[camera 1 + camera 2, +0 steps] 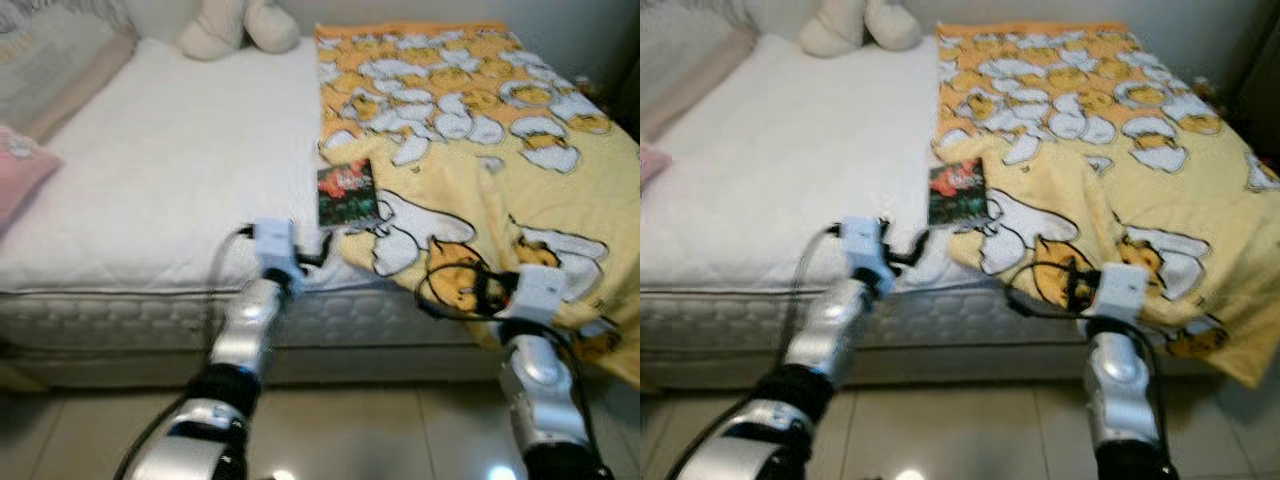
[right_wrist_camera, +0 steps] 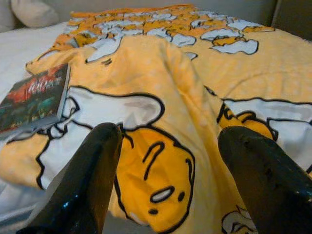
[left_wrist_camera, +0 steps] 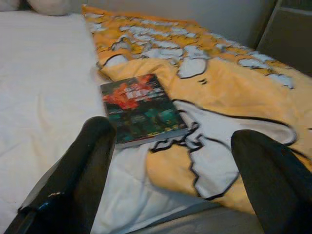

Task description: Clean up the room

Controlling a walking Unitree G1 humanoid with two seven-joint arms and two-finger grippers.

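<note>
A dark book [image 1: 346,195] with a red and green cover lies on the bed where the white mattress [image 1: 170,170] meets a yellow duck-print blanket [image 1: 480,130]. My left gripper [image 3: 173,141] is open at the bed's front edge, just short of the book [image 3: 141,109], with nothing between its fingers [image 3: 87,165]. My right gripper [image 2: 168,139] is open too, low over the blanket's front part [image 2: 161,170], to the right of the book [image 2: 34,97].
A cream plush toy [image 1: 240,25] sits at the head of the bed and a pink pillow [image 1: 20,170] lies at the far left. The blanket hangs over the mattress's front edge on the right. Tiled floor [image 1: 380,430] lies below.
</note>
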